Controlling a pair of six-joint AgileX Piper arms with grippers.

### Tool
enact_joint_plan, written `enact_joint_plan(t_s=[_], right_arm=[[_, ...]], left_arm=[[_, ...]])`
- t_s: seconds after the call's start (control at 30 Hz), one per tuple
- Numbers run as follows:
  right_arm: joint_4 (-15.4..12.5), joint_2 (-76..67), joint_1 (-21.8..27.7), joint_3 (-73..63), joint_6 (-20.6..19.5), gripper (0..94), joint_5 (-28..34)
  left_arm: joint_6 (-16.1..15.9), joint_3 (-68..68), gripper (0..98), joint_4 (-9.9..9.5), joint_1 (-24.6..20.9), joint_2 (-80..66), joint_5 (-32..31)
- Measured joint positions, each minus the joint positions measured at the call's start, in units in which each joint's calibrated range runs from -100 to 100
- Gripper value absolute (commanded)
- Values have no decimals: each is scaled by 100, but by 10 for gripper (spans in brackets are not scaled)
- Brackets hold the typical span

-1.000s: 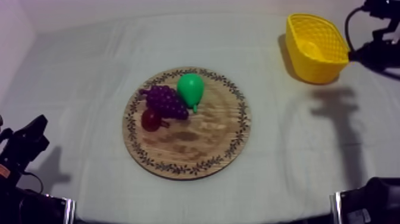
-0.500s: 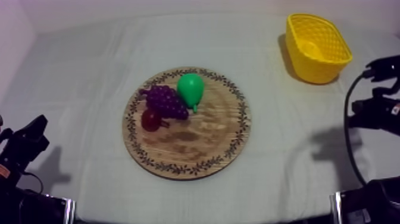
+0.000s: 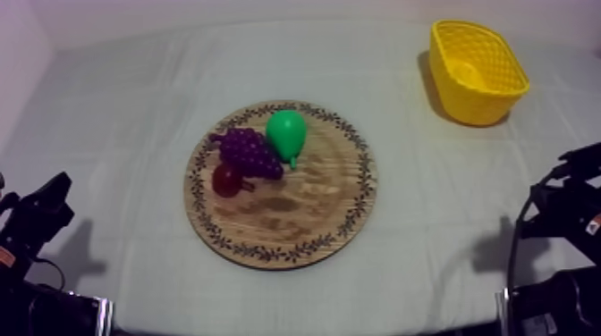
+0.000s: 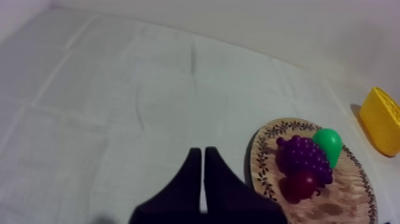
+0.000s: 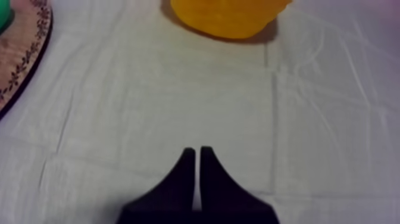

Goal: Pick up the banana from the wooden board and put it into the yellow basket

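The left claw (image 4: 203,152) and right claw (image 5: 197,151) each show 2 black tapering fingers, seemingly matte.

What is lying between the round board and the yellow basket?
Nothing. In the top view, only bare cloth lies between the wooden board and the yellow basket.
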Motion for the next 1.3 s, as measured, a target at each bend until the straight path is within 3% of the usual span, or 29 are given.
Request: enact_joint_plan(t_s=[0.47, 0.97, 1.3], right_arm=[[45, -1343, 75, 5, -126, 7, 166], [10, -1477, 145, 100, 187, 7, -203], [5, -1477, 150, 107, 136, 7, -219]], left_arm=[[0, 0, 1, 0, 0, 0, 0], [0, 0, 1, 0, 0, 0, 0], [0, 0, 1, 0, 0, 0, 0]])
